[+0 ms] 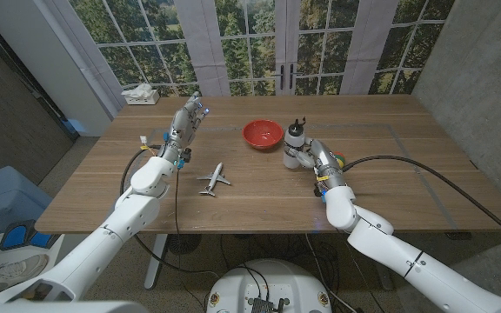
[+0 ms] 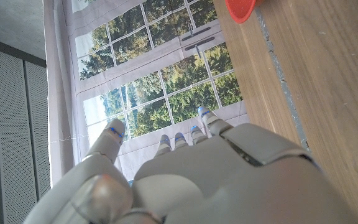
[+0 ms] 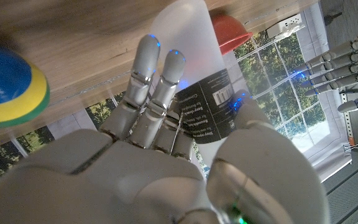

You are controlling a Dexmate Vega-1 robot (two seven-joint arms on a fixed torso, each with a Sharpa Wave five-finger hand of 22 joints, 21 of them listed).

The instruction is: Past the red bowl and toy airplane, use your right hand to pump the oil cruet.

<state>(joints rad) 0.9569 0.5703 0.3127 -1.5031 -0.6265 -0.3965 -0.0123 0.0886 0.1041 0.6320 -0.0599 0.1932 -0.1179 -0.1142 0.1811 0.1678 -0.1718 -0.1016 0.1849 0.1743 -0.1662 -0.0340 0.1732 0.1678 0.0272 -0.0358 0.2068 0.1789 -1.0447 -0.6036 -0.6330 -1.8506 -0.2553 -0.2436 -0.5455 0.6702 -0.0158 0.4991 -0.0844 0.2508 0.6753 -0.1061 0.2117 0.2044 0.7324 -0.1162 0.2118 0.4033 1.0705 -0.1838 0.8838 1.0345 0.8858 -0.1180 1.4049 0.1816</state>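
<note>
While the right hand [image 1: 305, 155] wraps its fingers [image 3: 146, 68] around the cruet [image 1: 295, 139], the bottle stands upright on the wooden table [image 1: 390, 174], at about four o'clock from the red bowl [image 1: 262, 133] and close to it. At seven o'clock from the bowl lies the toy airplane [image 1: 215, 179]. At nine o'clock, the left hand [image 1: 183, 126] holds nothing, fingers extended and slightly apart.
</note>
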